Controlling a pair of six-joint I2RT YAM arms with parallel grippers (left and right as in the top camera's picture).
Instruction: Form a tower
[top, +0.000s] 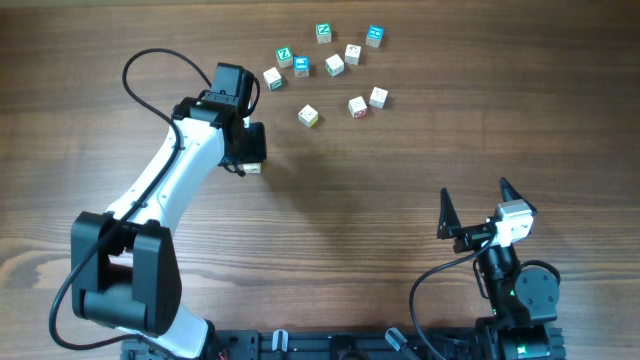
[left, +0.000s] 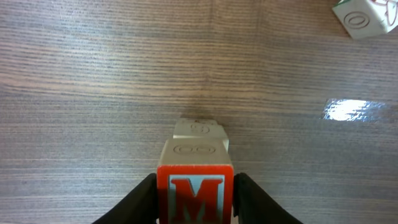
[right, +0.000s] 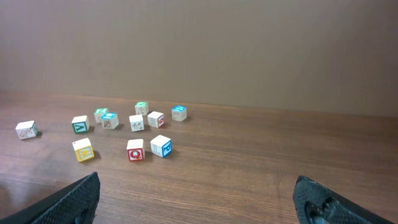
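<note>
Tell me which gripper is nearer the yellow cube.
Left. The left gripper, holding the M cube, is close by, lower-left of the yellow cube overhead; the right gripper is far off, lower-right.

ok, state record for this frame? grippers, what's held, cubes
left gripper: shut on M cube
M cube: red M face toward the wrist camera, a finger on each side
beyond it: pale cube, slightly offset; stack height hidden
right gripper: open, empty, front right of the table
loose cubes: about ten, scattered at the far side, clear of both grippers
</note>
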